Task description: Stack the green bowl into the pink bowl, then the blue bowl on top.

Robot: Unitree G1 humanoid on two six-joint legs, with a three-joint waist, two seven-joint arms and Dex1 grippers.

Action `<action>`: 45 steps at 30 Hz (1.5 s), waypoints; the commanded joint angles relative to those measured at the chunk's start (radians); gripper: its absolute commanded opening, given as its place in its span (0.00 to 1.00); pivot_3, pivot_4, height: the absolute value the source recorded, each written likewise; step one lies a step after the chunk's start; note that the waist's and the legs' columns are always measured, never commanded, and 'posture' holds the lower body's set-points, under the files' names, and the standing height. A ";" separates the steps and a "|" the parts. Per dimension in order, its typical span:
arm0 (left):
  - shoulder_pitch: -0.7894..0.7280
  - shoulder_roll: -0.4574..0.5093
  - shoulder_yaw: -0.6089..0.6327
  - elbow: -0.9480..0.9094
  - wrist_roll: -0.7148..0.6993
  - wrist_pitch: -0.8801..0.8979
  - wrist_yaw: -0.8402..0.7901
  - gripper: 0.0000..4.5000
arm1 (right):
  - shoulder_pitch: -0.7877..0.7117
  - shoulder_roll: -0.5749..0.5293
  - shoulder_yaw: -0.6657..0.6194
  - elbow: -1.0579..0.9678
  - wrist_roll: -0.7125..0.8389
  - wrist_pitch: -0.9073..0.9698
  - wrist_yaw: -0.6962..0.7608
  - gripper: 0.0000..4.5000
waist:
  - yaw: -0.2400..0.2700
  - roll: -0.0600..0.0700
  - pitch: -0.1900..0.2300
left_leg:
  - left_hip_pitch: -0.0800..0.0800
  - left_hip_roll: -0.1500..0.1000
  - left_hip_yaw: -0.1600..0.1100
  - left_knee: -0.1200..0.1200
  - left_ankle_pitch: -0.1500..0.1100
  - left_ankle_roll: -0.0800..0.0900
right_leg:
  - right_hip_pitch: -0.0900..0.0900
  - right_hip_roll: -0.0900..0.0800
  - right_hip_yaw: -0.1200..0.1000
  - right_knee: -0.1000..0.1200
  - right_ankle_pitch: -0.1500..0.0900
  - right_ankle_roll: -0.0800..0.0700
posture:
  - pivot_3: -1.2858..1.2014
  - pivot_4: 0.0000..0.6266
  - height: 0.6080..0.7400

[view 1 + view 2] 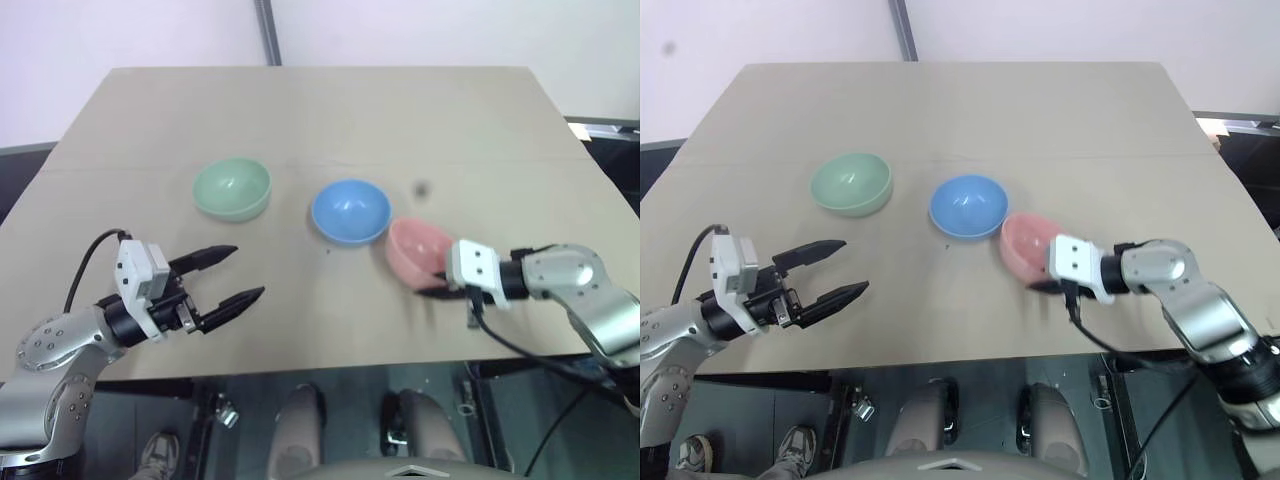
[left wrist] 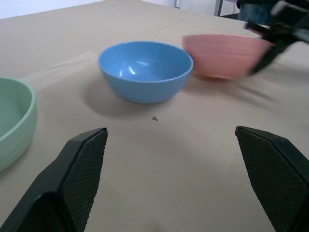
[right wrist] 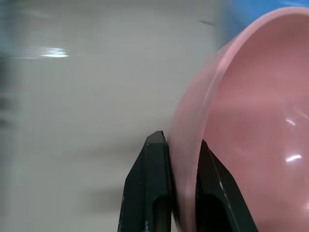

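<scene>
Tan table (image 1: 330, 110) takes up most of the head view, running from the upper edge down to the lower third. Left gripper (image 1: 232, 274) at lower left – fingers spread wide, nothing between them, hanging just over the table's near edge. Right gripper (image 3: 177, 188) at centre right – clamped on the near rim of the pink bowl (image 1: 415, 248), one finger outside the wall, one inside. Pink bowl is tilted, just right of the blue bowl (image 1: 350, 210) at centre. Green bowl (image 1: 232, 188) sits left of centre, apart from the blue one. Both of those are upright on the table.
</scene>
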 commanded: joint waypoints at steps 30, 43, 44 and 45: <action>-0.381 0.285 -0.260 0.190 0.622 -0.053 0.216 1.00 | -0.217 0.289 0.025 0.001 -0.024 0.007 -0.063 0.60 | 0.000 0.000 -0.001 | 0.000 0.001 -0.002 0.003 0.000 0.000 | 0.001 0.001 -0.002 0.004 0.001 -0.002 | 0.52 0.24 1.00; -0.920 0.200 -0.749 0.694 0.988 -0.257 0.021 0.57 | -0.120 0.166 -0.170 -0.126 0.008 0.174 -0.240 0.61 | -0.003 0.000 0.000 | -0.002 0.000 0.001 0.002 0.000 0.000 | -0.002 0.002 0.001 0.002 0.003 -0.005 | 0.52 0.24 1.00; -0.933 0.189 -0.753 0.715 0.995 -0.270 0.022 0.53 | -0.113 0.162 -0.175 -0.136 0.009 0.184 -0.250 0.61 | -0.002 0.000 0.000 | -0.002 0.000 0.001 0.002 0.000 0.000 | -0.003 0.002 0.002 0.002 0.003 -0.005 | 0.52 0.24 1.00; -0.943 0.181 -0.756 0.733 0.999 -0.282 0.019 0.39 | -0.107 0.158 -0.179 -0.145 0.010 0.194 -0.260 0.61 | -0.001 0.000 0.000 | -0.002 0.000 0.001 0.002 0.000 0.000 | -0.003 0.002 0.002 0.002 0.003 -0.005 | 0.52 0.24 1.00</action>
